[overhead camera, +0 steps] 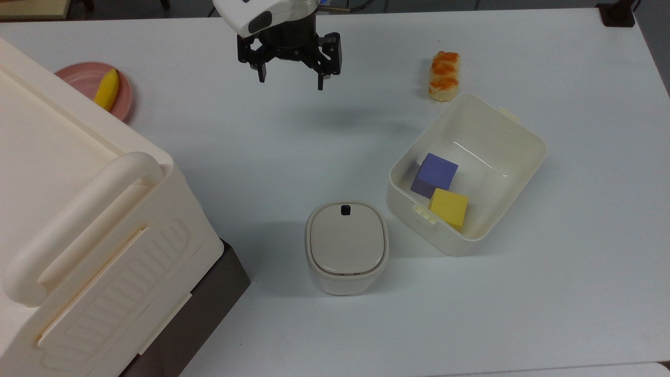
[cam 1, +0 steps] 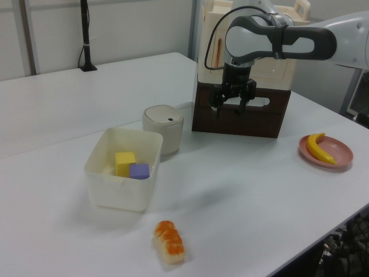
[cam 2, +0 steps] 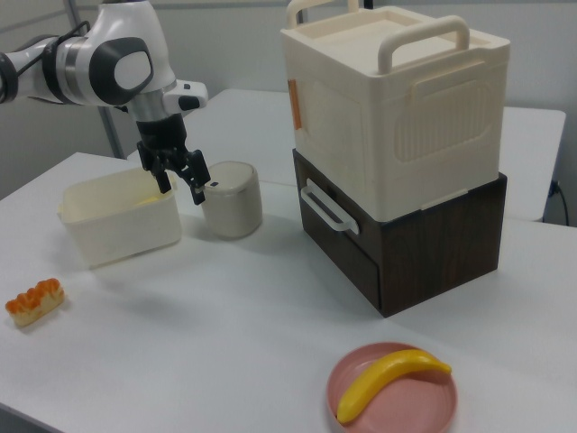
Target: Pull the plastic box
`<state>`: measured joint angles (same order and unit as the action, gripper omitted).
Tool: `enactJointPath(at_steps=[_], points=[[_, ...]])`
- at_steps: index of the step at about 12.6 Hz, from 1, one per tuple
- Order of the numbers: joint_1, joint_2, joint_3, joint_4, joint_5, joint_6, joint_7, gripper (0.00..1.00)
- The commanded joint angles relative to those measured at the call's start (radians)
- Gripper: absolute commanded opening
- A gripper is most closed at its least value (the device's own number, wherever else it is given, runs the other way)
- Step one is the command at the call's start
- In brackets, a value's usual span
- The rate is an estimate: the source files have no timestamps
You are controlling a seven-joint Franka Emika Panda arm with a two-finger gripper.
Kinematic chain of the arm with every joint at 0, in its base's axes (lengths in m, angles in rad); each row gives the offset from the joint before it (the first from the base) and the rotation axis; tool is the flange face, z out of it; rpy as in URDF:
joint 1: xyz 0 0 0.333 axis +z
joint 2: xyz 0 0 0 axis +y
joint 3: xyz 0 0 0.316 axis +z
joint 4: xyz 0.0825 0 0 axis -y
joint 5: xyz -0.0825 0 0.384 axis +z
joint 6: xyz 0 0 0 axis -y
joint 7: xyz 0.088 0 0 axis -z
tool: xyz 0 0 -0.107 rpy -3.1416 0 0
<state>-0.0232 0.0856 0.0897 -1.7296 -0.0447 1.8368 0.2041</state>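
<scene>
In the top view the plastic box (overhead camera: pixel 467 175) is sitting on the surface (overhead camera: pixel 549 293) toward the top view's right, lidless, long axis running diagonally from lower left to upper right, latch tabs on its short rims. It's holding a purple block (overhead camera: pixel 434 175) & a yellow block (overhead camera: pixel 449 208), touching, w/ the rest of the inside bare. The lidded canister (overhead camera: pixel 346 247) is standing just beside its lower-left corner. Farther up, the jaws (overhead camera: pixel 291 81) are hanging released above the surface, gripping nothing, well apart from the box, which is lying down & to the top view's right of them.
</scene>
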Motion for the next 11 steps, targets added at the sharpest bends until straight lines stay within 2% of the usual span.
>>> enactJointPath(at_steps=[1, 9, 11], points=[[0.006, -0.006, -0.005, 0.004, 0.005, -0.039, 0.014, 1.0], [0.017, 0.026, 0.001, 0.004, -0.001, -0.03, 0.044, 1.0], [0.017, 0.028, 0.001, 0.004, 0.006, -0.007, 0.136, 1.0]])
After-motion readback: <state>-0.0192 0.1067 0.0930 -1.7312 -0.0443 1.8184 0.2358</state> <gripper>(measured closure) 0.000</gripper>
